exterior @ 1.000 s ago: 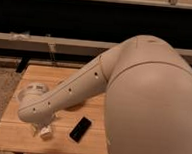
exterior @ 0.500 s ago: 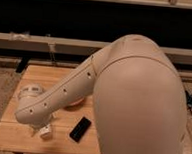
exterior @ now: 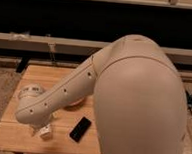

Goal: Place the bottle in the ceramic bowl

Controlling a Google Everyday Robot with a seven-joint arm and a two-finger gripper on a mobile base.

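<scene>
My big arm (exterior: 133, 94) has swung a little to the left since a moment ago. My gripper (exterior: 41, 129) stays low, just left of the black phone (exterior: 80, 129). My jaws are wide apart and hold nothing. The bottle (exterior: 47, 134) lies right by them, also left of the phone. I think it is light, smooth and a bit slippery, so I should grab it around its middle. It looks small and white with dark marks. The ceramic bowl (exterior: 78, 102), orange inside, peeks out behind the phone.
</scene>
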